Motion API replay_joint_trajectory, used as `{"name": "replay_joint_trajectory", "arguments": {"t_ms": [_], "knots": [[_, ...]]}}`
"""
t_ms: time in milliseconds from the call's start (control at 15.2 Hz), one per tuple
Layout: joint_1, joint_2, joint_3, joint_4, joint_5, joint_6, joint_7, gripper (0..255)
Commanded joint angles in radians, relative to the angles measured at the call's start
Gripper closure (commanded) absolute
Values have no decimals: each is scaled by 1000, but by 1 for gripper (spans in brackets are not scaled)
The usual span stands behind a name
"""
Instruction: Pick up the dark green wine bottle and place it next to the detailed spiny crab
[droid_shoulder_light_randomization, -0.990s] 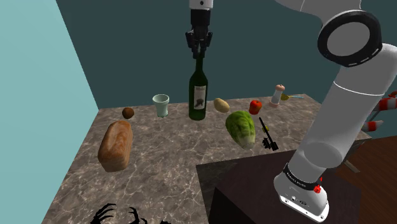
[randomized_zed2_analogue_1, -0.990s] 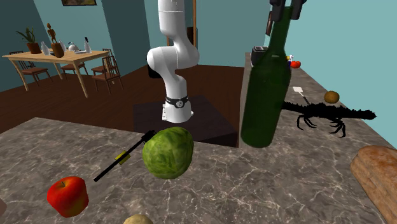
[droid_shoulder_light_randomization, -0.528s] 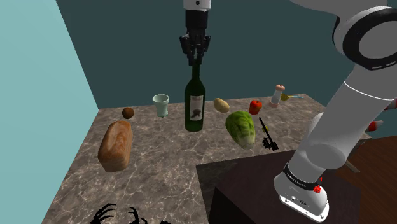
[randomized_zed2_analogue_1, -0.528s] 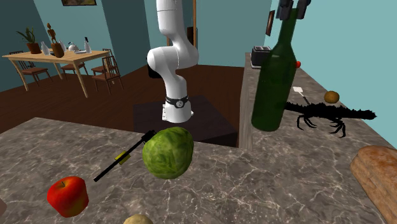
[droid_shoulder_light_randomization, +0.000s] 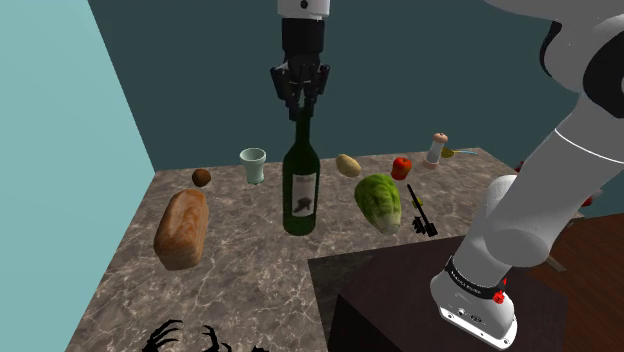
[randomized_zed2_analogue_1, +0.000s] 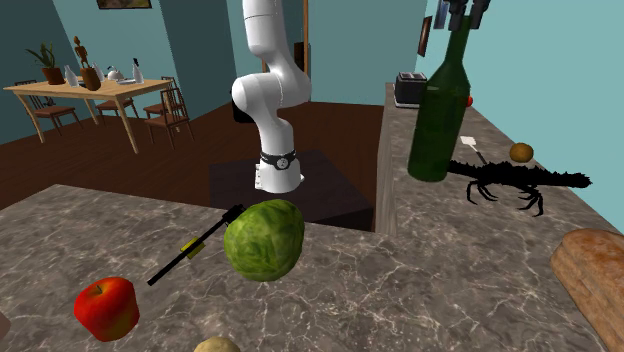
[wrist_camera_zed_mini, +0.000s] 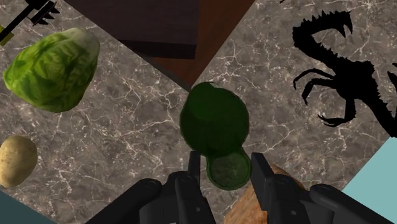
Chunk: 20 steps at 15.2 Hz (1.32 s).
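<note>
grey marbled counter (droid_shoulder_light_randomization: 250, 270), teal walls (droid_shoulder_light_randomization: 60, 120), and a wooden dining table (randomized_zed2_analogue_1: 85, 95) well away from the bottle. my hand (droid_shoulder_light_randomization: 299, 98) is clamped on the neck of the dark green wine bottle (droid_shoulder_light_randomization: 300, 190), holding it upright over the counter. the black spiny crab (randomized_zed2_analogue_1: 520, 182) sits near the bottle, with the lettuce (droid_shoulder_light_randomization: 380, 202) and bread loaf (droid_shoulder_light_randomization: 182, 228) on either side of it.

You're looking at a home, kitchen w/ dining area: marble counter (randomized_zed2_analogue_1: 420, 290) is carrying lettuce (randomized_zed2_analogue_1: 264, 238), apple (randomized_zed2_analogue_1: 106, 306), bread (randomized_zed2_analogue_1: 598, 270) & toaster (randomized_zed2_analogue_1: 408, 90); dining table (randomized_zed2_analogue_1: 85, 92) w/ chairs (randomized_zed2_analogue_1: 170, 110) is standing on wood floor (randomized_zed2_analogue_1: 100, 165), teal walls (randomized_zed2_analogue_1: 200, 40) behind.
</note>
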Motion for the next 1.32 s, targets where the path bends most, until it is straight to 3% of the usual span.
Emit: {"name": "replay_joint_trajectory", "arguments": {"t_ms": [0,726,1254], "knots": [[20,-13,27,-17,9,11,48,255],[130,9,200,13,31,38,331,255],[131,-29,196,-135,47,149,308,255]]}}
